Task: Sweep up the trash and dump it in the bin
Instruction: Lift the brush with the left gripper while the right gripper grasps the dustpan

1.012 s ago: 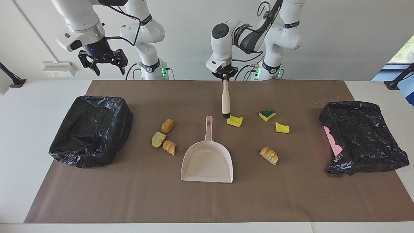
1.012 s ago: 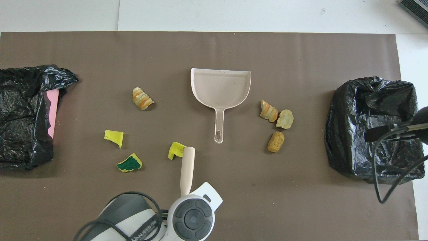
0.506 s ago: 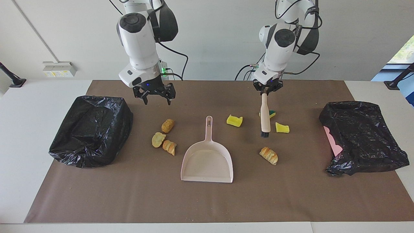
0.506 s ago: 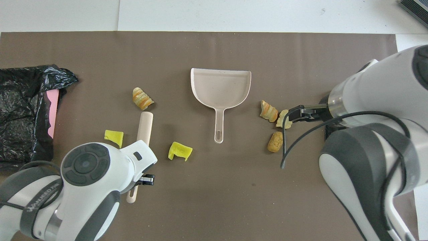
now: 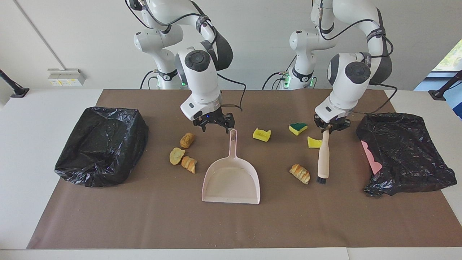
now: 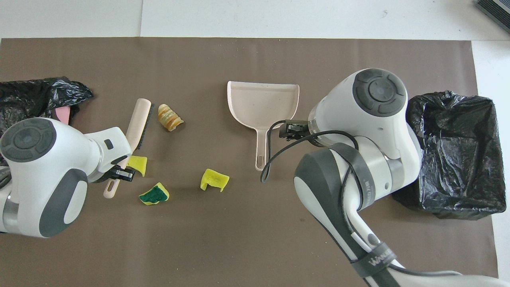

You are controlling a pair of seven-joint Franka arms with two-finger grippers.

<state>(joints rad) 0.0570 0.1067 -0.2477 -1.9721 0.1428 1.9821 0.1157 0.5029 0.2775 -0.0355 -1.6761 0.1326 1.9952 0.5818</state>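
Left pincer (image 5: 329, 127) grips brush (image 5: 323, 159); arm lettering unreadable.

We see a table (image 5: 43, 108) under a brown mat (image 5: 231, 224) — on it trash (image 5: 261, 134), dustpan (image 5: 231, 180), two black-bagged bins (image 5: 103, 144).

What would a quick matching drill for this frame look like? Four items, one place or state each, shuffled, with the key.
Items
1. brush
2. dustpan
3. green-topped sponge chunk
4. right gripper

Places or states
A. open, beside the top of the dustpan's handle, holding nothing
B. lying on the mat, nearer to the robots than the plain yellow chunk beside it
C. held by its handle in the left gripper, bristles down beside a bread-like piece
D. flat on the mat mid-table, nothing in it, handle pointing toward the robots

Pairs: 1-C, 2-D, 3-B, 4-A
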